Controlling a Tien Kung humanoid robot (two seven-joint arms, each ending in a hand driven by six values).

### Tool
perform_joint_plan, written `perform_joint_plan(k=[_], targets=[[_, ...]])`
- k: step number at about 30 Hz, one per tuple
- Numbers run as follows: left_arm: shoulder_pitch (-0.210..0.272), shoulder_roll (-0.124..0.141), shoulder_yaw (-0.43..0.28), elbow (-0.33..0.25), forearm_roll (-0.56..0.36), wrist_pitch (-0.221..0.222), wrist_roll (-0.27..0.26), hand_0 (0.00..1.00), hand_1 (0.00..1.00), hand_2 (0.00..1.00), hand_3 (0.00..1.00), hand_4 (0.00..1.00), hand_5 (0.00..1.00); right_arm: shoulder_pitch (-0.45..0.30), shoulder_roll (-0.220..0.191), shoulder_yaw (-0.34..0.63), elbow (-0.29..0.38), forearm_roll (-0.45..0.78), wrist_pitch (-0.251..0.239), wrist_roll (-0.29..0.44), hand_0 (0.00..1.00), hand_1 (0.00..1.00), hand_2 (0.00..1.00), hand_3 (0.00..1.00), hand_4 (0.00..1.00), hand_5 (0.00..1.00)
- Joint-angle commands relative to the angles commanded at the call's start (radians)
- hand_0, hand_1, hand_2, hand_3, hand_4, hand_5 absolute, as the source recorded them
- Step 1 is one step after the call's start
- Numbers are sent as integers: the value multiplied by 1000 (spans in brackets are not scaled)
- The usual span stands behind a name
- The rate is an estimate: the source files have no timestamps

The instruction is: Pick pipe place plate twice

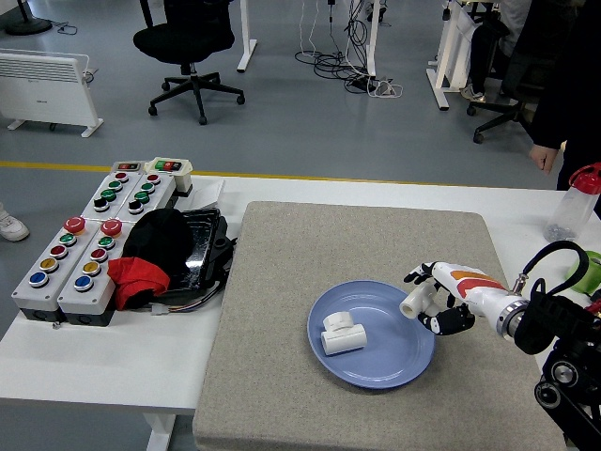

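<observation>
Presently held: one short white plastic pipe piece (411, 303), clasped in the curled fingers (441, 322) of the robot's right hand (439, 301), white with orange markings and black fingertips. Position: above the right rim of the round blue plate (404, 362), pipe end pointing left toward the plate's centre.

On the plate: one white pipe fitting (342, 334), lying left of centre, well apart from the held piece.

Beneath the plate: square grey felt mat (282, 282), covering the middle of the white table (113, 362).

Right arm: black, with a looped black cable (545, 263), entering from the lower right corner.

Table, left side: several grey control boxes with coloured push buttons (80, 254); beside them a black tray (202, 249) bearing a black cloth (158, 235) and a red cloth (137, 278).

Table, far right: clear plastic bottle with red cap (575, 205); just below it a green object (588, 271), partly cut off by the frame edge.

Far side, upper right: a person in dark clothing, one bare hand (543, 156) hanging near the bottle without touching it.
</observation>
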State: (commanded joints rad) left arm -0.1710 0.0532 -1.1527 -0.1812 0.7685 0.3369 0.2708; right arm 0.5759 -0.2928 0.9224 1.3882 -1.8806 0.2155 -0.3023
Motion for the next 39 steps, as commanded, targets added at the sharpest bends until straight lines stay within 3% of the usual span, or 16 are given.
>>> perform_joint_plan(k=[5, 6, 11, 12, 17, 18, 23, 24, 34, 39], targets=[[-1, 1, 3, 1, -4, -1, -2, 721, 764, 729, 685, 420, 998, 5, 0, -66, 9, 12, 2, 8, 432, 525, 553, 740, 563, 181], [-1, 1, 4, 1, -6, -1, -2, 722, 764, 729, 685, 420, 998, 6, 1, -72, 9, 13, 2, 9, 497, 575, 587, 749, 562, 178], [-4, 2, 8, 1, -16, 0, -5, 722, 764, 729, 685, 420, 998, 18, 6, -117, -8, 14, -10, 24, 497, 575, 587, 749, 562, 178], [-5, 2, 9, 1, -16, 0, -5, 722, 763, 728, 685, 420, 998, 20, 7, -121, -10, 14, -11, 26, 589, 636, 653, 783, 568, 177], [-6, 2, 10, 1, -18, 0, -5, 722, 763, 728, 685, 420, 998, 29, 15, -147, -33, 1, -15, 44, 589, 636, 653, 783, 568, 177], [-6, 2, 10, 1, -18, 0, -5, 722, 764, 728, 685, 420, 998, 30, 15, -149, -36, -1, -15, 47, 849, 824, 926, 897, 646, 212], [-7, 2, 10, 1, -20, 0, -5, 722, 764, 728, 685, 420, 998, 32, 16, -150, -54, -19, -1, 59, 849, 824, 926, 897, 646, 212], [-8, 2, 10, 1, -20, 0, -5, 722, 764, 728, 685, 419, 998, 32, 16, -149, -57, -22, 1, 61, 955, 919, 998, 998, 762, 262], [-9, 2, 8, 1, -17, 0, -5, 723, 765, 728, 685, 420, 998, 26, 15, -125, -52, -33, 6, 60, 981, 933, 998, 998, 744, 247], [-9, 2, 7, 1, -16, 0, -5, 723, 764, 728, 685, 420, 998, 9, 15, -53, -33, -7, -28, 83, 986, 933, 998, 998, 702, 212]])
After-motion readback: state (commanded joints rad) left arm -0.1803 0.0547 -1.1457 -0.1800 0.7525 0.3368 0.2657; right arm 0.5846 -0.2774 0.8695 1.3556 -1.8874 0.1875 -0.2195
